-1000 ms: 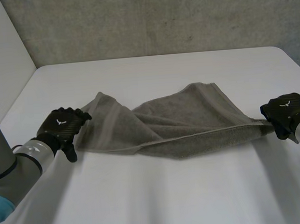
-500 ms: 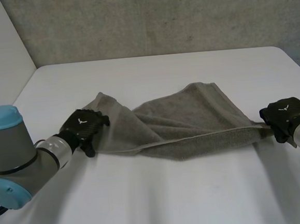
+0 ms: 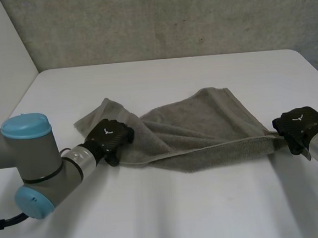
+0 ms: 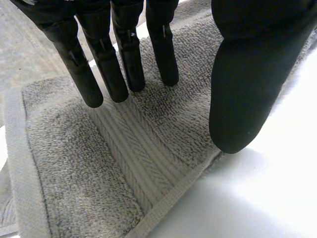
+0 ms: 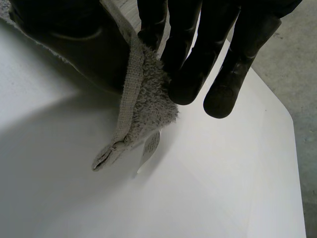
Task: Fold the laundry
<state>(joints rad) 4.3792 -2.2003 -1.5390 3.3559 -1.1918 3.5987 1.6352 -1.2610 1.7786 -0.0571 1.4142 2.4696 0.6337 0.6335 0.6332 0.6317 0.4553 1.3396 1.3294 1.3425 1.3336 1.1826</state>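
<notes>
The grey towel lies across the middle of the white table, rumpled and loosely doubled on itself. Its long axis runs from the table's left side to its right, roughly parallel to the near edge. Its left end is broad and lies flat, while the right end is drawn out to a narrow point aimed at the table's right edge.

The left hand is over the left end near the towel's near hem. In its wrist view the fingers are straight above the woven band and the thumb is just off the hem, so it grips nothing. The right hand has the pointed right corner, and its wrist view shows the hemmed corner pinched between thumb and fingers.

The task looks to be at an early stage. No neat fold is laid, the layers are uneven, and the left end is not yet grasped. Squaring the towel and every proper fold remain.
</notes>
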